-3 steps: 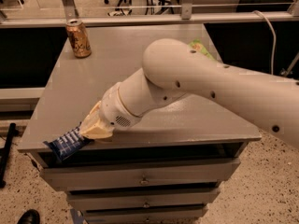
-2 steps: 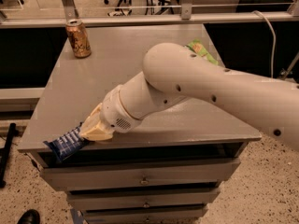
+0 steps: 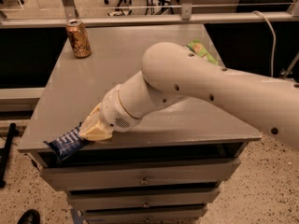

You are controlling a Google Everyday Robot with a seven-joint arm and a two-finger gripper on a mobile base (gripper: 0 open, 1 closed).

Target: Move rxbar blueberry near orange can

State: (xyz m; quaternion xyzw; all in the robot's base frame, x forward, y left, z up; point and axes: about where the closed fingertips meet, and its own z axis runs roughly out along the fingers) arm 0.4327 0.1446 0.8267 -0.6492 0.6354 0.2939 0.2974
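The rxbar blueberry (image 3: pixel 68 143), a flat dark blue wrapper with white lines, sits at the front left corner of the grey table (image 3: pixel 140 55) and sticks out past its edge. My gripper (image 3: pixel 95 129), with cream fingers, is shut on the bar's right end, low over the table's front edge. The orange can (image 3: pixel 78 39) stands upright at the table's far left corner, well away from the bar. My white arm reaches in from the right and covers much of the table's middle.
A green chip bag (image 3: pixel 202 50) lies at the far right of the table, partly hidden behind my arm. Drawers run below the table front. A railing and office chairs stand behind. A black shoe (image 3: pixel 28 216) shows on the floor at the lower left.
Almost nothing has changed: the gripper stays on the bar at the front left corner. The upper arm has shifted slightly, showing more of the green bag.
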